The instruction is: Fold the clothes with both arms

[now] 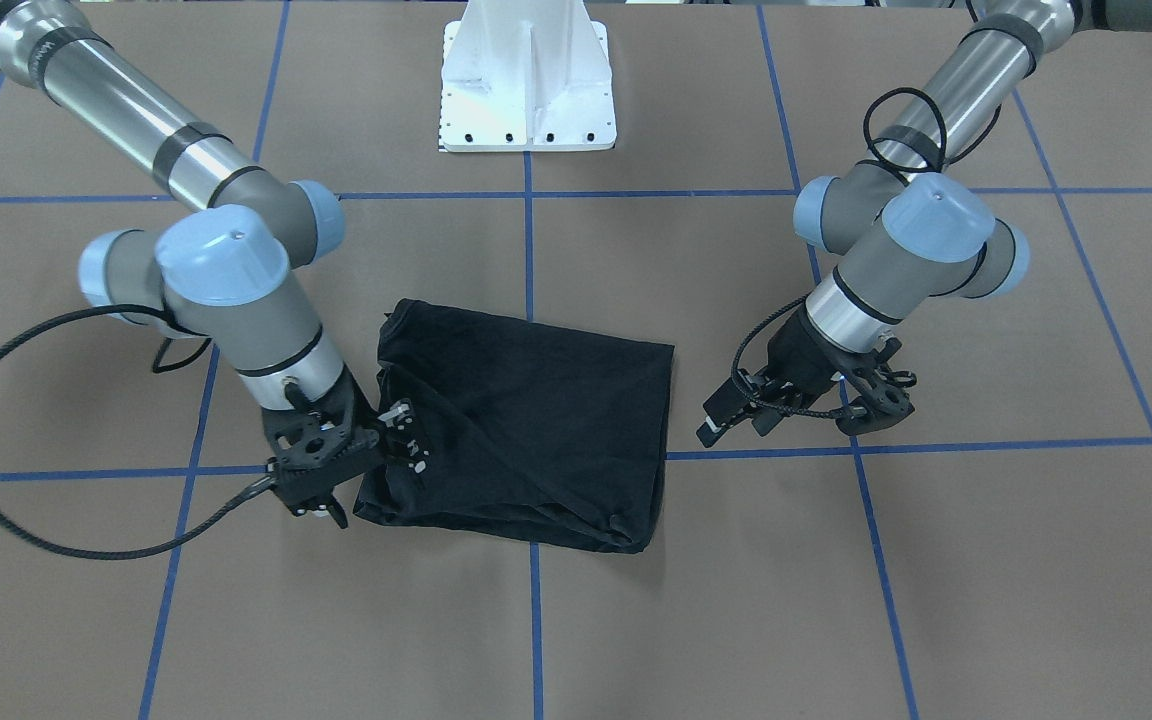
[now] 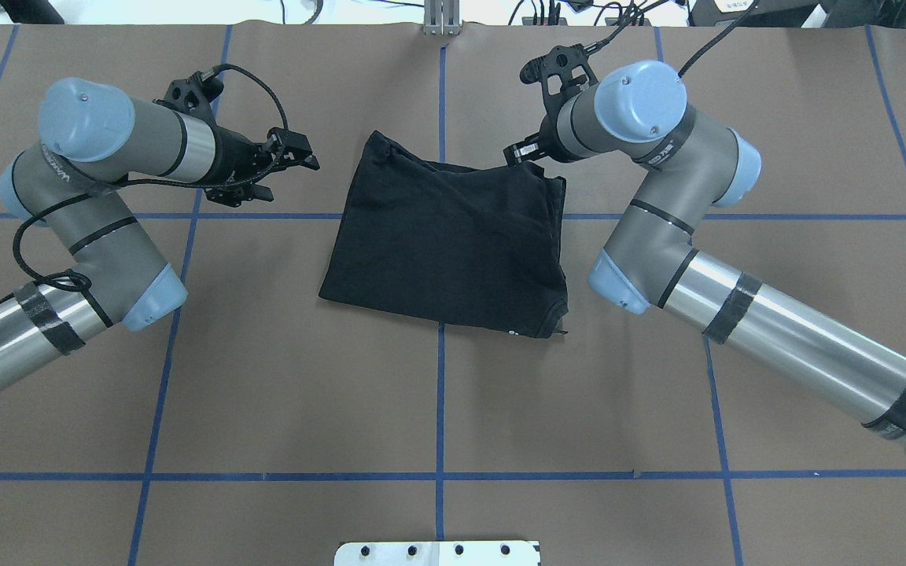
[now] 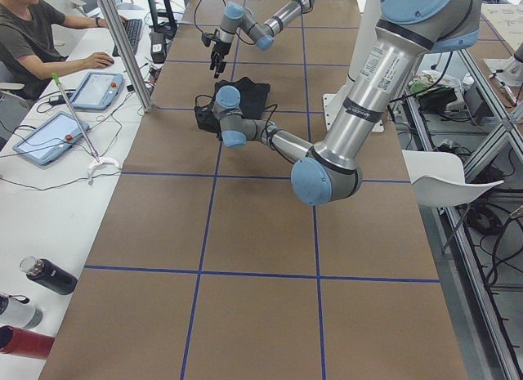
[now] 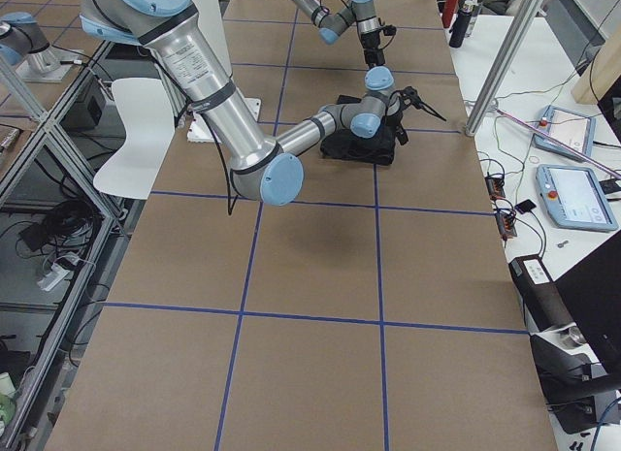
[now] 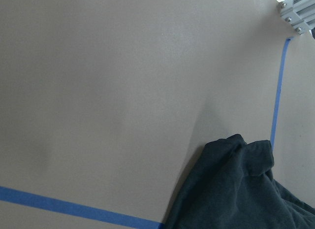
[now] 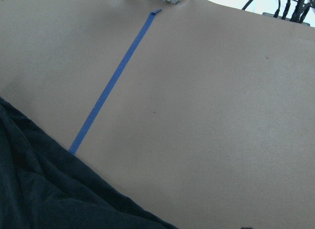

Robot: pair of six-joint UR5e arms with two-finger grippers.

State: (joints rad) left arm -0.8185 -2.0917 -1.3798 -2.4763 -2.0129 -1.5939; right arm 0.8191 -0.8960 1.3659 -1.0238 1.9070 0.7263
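The black T-shirt (image 1: 526, 420) lies folded into a rough rectangle in the middle of the table (image 2: 445, 236), logo print hidden. My right gripper (image 1: 406, 438) hovers low over the shirt's edge at its far corner on my right side (image 2: 522, 151); its jaws look open and the cloth lies flat. My left gripper (image 1: 736, 415) is off the shirt, a short gap from its other side (image 2: 284, 169), open and empty. The left wrist view shows a shirt corner (image 5: 236, 189). The right wrist view shows the shirt's edge (image 6: 39, 189). No fingers show in either wrist view.
The white pedestal base (image 1: 528, 90) stands at my edge of the table. Blue tape lines (image 2: 440, 393) grid the brown table top. An operator's desk with tablets (image 3: 82, 94) and an aluminium post (image 3: 122, 45) border the far edge.
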